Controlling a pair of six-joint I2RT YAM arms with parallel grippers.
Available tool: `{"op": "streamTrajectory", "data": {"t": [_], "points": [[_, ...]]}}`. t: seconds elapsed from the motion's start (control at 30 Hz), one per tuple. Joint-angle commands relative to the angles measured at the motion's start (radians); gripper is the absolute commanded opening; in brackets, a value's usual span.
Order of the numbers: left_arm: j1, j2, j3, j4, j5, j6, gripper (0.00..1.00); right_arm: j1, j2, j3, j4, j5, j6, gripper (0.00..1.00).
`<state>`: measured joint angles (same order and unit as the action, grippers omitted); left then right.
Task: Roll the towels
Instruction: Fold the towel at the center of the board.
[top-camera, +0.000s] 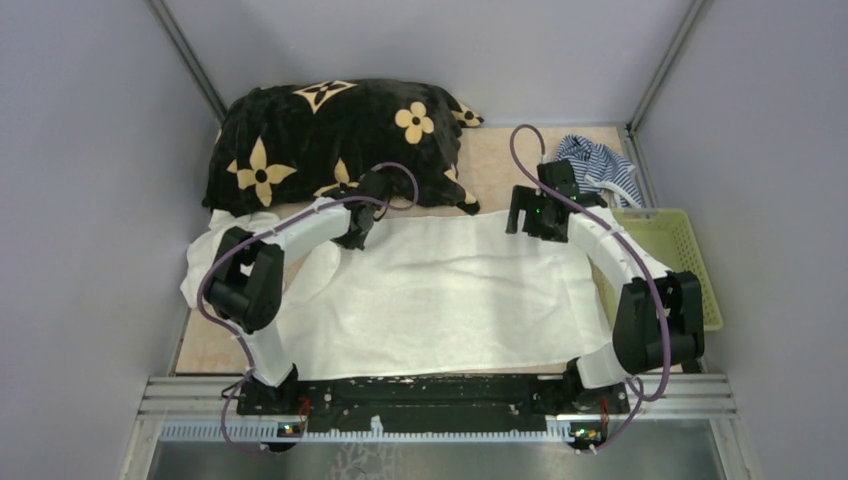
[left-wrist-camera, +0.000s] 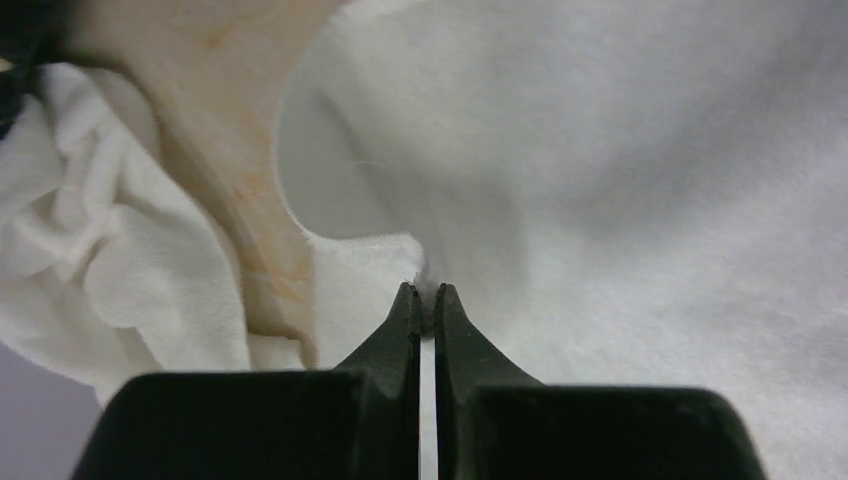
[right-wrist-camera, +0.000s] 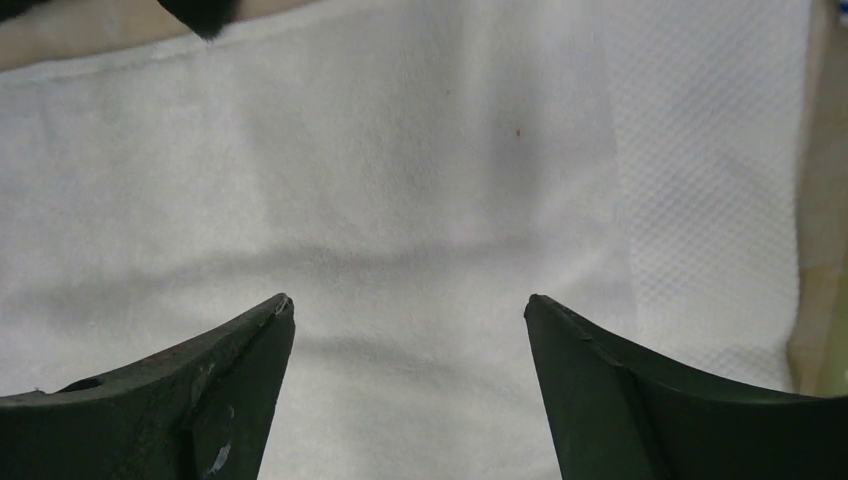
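A long white towel (top-camera: 440, 300) lies spread across the table in front of the arms. My left gripper (top-camera: 352, 238) is at its far left corner, below the pillow. In the left wrist view its jaws (left-wrist-camera: 425, 292) are shut on the towel's (left-wrist-camera: 620, 200) hemmed edge, pinching a small fold. More white towel cloth (left-wrist-camera: 100, 250) lies bunched to the left, also seen at the table's left side (top-camera: 205, 265). My right gripper (top-camera: 518, 222) hovers over the towel's far right part. It stands open (right-wrist-camera: 410, 305) above flat towel (right-wrist-camera: 400, 180), nothing between its fingers.
A black pillow with tan flowers (top-camera: 330, 140) lies at the back left, touching the towel's far edge. A blue-and-white striped garment (top-camera: 595, 165) sits at the back right. A green basket (top-camera: 690, 260) stands at the right edge. Grey walls close in both sides.
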<state>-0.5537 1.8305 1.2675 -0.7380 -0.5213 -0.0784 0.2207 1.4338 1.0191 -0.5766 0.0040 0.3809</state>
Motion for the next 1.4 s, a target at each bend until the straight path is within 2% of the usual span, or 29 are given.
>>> {"op": "streamTrajectory", "data": {"t": [0.0,0.2,0.43,0.53,0.67,0.97,1.2,1.37], "points": [[0.116,-0.101,0.031,0.063,-0.071,0.08,0.0,0.011,0.065,0.177,-0.011,0.04,-0.135,0.86],[0.248,-0.129,0.053,0.171,-0.074,0.122,0.0,-0.009,0.167,0.355,-0.067,0.039,-0.313,0.86],[0.325,-0.131,0.034,0.255,-0.074,0.151,0.0,-0.082,0.21,0.364,0.07,0.035,-0.483,0.86],[0.364,-0.153,0.01,0.282,-0.058,0.14,0.0,-0.119,0.297,0.396,0.064,0.058,-0.567,0.84],[0.406,-0.18,-0.021,0.299,-0.028,0.119,0.0,-0.171,0.401,0.478,0.012,0.1,-0.654,0.73],[0.429,-0.198,-0.047,0.287,-0.023,0.075,0.0,-0.21,0.546,0.574,-0.024,0.104,-0.69,0.57],[0.525,-0.261,-0.099,0.266,-0.03,0.025,0.0,-0.213,0.585,0.554,0.005,0.088,-0.662,0.51],[0.534,-0.285,-0.117,0.283,0.002,0.032,0.0,-0.213,0.602,0.553,0.014,0.07,-0.674,0.49]]}}
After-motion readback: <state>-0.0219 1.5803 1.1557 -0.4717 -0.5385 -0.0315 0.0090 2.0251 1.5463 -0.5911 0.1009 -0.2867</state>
